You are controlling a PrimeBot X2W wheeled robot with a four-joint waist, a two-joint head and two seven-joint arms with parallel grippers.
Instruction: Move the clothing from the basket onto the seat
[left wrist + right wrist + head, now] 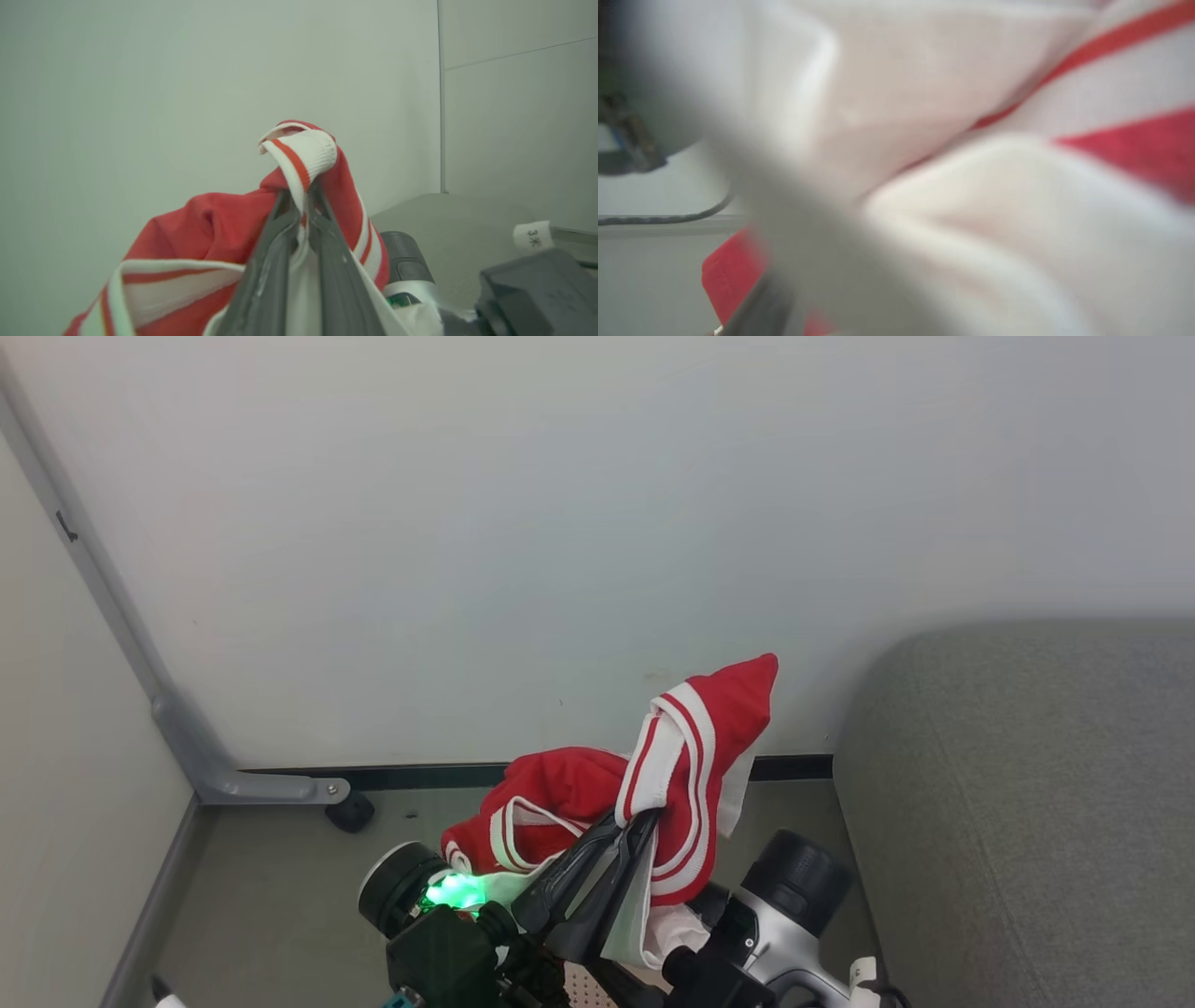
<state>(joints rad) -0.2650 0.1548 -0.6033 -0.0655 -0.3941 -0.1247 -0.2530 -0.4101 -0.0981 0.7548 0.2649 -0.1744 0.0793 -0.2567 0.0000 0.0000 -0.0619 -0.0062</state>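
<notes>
Hanging from the left gripper (644, 819), the clothing (560, 789) is up off the floor, in front of the far wall and to the left of the seat (1027, 784), apart from it. The two dark fingers (275, 242) are pinched close on the white ribbed band (303, 156) with its red stripes. That band is a thicker, firmer edge and, to my eye, the best place to hold, since the thin red cloth beside it would likely slip or stretch. The garment looks light and quite limp: it folds over itself, has no shape of its own, and will probably sag and swing when carried. Nothing about it seems fragile. Its long axis runs slantwise, from the bunched red body low on the near left to a peak of red cloth pointing up and far right, toward the seat. The right gripper's jaws stand wide. White and red cloth lies blurred against its camera, and whether any sits between the fingers I cannot tell.
</notes>
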